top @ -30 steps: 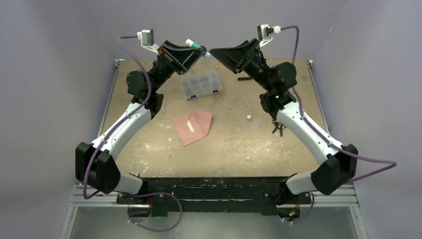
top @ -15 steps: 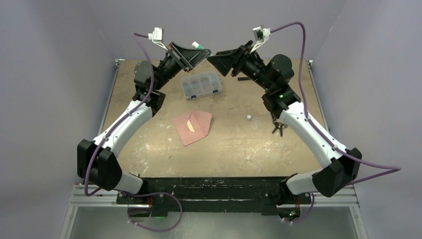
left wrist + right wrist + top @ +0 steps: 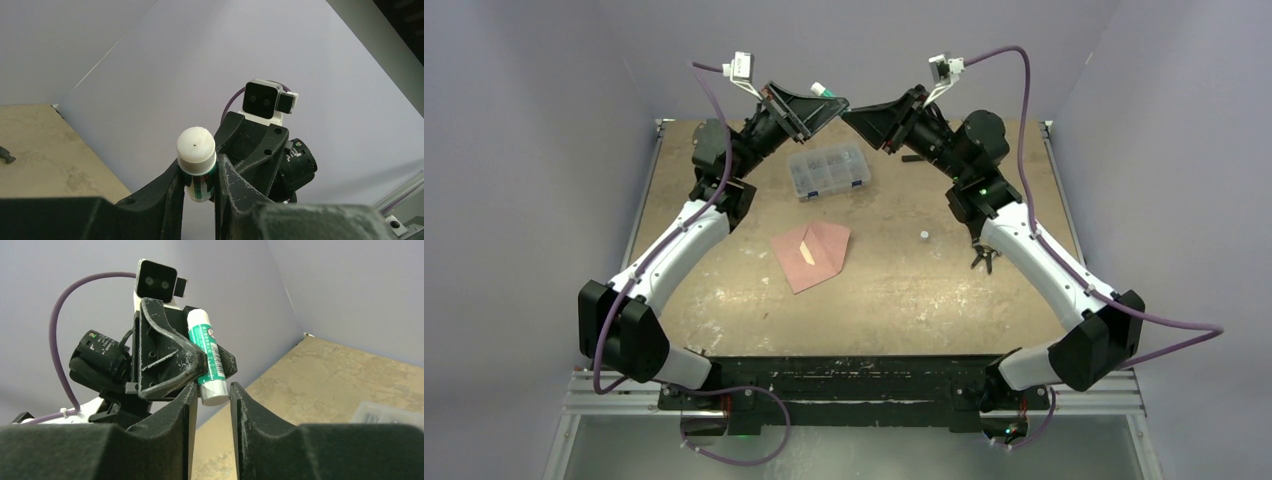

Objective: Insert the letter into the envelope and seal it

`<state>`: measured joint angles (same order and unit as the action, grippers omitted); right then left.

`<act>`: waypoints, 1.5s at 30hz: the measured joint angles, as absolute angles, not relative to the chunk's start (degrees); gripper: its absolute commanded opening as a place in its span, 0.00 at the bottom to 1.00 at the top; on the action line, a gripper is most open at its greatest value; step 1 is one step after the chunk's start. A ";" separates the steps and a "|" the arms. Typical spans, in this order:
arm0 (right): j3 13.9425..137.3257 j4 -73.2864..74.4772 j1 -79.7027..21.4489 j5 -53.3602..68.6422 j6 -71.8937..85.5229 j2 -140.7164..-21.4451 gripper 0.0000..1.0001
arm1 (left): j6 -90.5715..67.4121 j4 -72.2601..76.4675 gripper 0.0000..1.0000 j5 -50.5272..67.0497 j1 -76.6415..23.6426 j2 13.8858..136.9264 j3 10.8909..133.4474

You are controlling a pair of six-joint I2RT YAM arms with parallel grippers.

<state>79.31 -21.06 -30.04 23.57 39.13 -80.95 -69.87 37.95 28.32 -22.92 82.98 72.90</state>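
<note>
The left gripper (image 3: 200, 172) is clamped on a green glue stick (image 3: 206, 347), raised over the table's (image 3: 904, 290) far edge; the right gripper (image 3: 212, 390) brackets its white end, jaws narrowed, actual grip unclear. The envelope (image 3: 819, 262) lies mid-table; the letter (image 3: 808, 252) shows in its opening.

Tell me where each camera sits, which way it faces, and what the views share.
Top external: above and behind the bases, looking down on the table, the envelope, the left arm and the right arm.
Left wrist: on the left arm, looking along the left gripper, which clamps a glue stick; the right arm's wrist lies beyond.
Right wrist: on the right arm, facing the left gripper; the right gripper flanks the stick's lower end.
Shared: all three show the glue stick, and the wrist views face each other.
</note>
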 measured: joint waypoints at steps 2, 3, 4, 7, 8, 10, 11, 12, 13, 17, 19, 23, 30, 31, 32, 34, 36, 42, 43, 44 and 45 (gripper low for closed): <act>79.07 -21.67 -30.02 23.62 40.38 -80.99 0.12 | -69.89 38.17 0.00 28.49 -22.92 82.98 72.90; 78.94 -21.93 -29.98 23.83 41.04 -81.01 0.07 | -69.89 38.33 0.00 28.49 -22.92 82.98 72.93; 78.91 -22.04 -29.95 23.97 41.45 -81.08 0.03 | -69.91 38.39 0.00 28.51 -22.92 82.98 72.93; 78.76 -23.09 -29.80 24.62 43.44 -81.45 0.00 | -70.04 38.65 0.00 28.49 -22.87 82.94 72.93; 78.48 -23.66 -29.76 24.80 44.27 -81.47 0.00 | -70.08 38.92 0.00 28.53 -22.85 82.94 72.93; 77.14 -26.20 -29.54 25.21 47.48 -81.47 0.00 | -70.02 39.62 0.00 28.82 -22.85 82.94 72.93; 76.09 -28.12 -29.47 25.26 49.63 -81.45 0.00 | -70.02 40.16 0.00 29.02 -22.85 82.91 72.82; 75.02 -29.87 -29.43 25.26 52.03 -81.41 0.00 | -69.89 40.77 0.00 29.26 -22.85 82.91 72.53; 74.19 -31.33 -29.39 25.23 54.13 -81.38 0.00 | -69.91 41.56 0.00 29.43 -22.87 82.91 72.18; 68.95 -40.36 -28.99 25.23 68.62 -81.41 0.00 | -69.08 46.59 0.00 30.72 -22.98 82.91 70.11; 66.72 -44.47 -28.97 25.26 76.12 -81.54 0.00 | -67.44 50.61 0.00 31.68 -23.16 82.81 68.71; 60.45 -56.42 -29.61 23.77 93.84 -82.56 0.00 | -62.48 58.94 0.00 34.79 -23.55 82.04 65.54; 54.92 -71.24 -31.79 22.20 112.64 -84.64 0.02 | -57.36 71.48 0.00 42.50 -24.08 82.67 64.49; 54.87 -71.96 -31.90 22.44 113.71 -84.82 0.14 | -57.30 72.84 0.00 42.94 -24.12 82.89 64.49; 54.89 -72.14 -31.94 22.74 114.52 -84.90 0.29 | -57.32 73.80 0.00 43.24 -24.14 83.07 64.49; 55.27 -72.14 -31.92 23.81 115.77 -85.01 0.53 | -57.30 74.91 0.00 43.46 -24.14 83.26 64.49; 56.27 -72.10 -31.51 24.43 115.74 -85.19 0.66 | -57.19 76.29 0.00 42.61 -23.92 83.22 64.49; 59.61 -71.81 -29.58 26.52 112.18 -85.23 0.69 | -56.93 78.48 0.00 38.57 -23.31 82.61 64.49; 59.79 -71.77 -29.61 26.65 111.70 -85.23 0.69 | -57.14 78.65 0.00 37.89 -23.31 82.61 64.49; 59.94 -71.57 -29.61 26.92 111.33 -85.25 0.70 | -57.47 78.74 0.00 37.43 -23.31 82.61 64.49; 60.36 -71.26 -29.61 27.51 110.87 -85.38 0.70 | -57.93 79.07 0.00 36.80 -23.31 82.63 64.49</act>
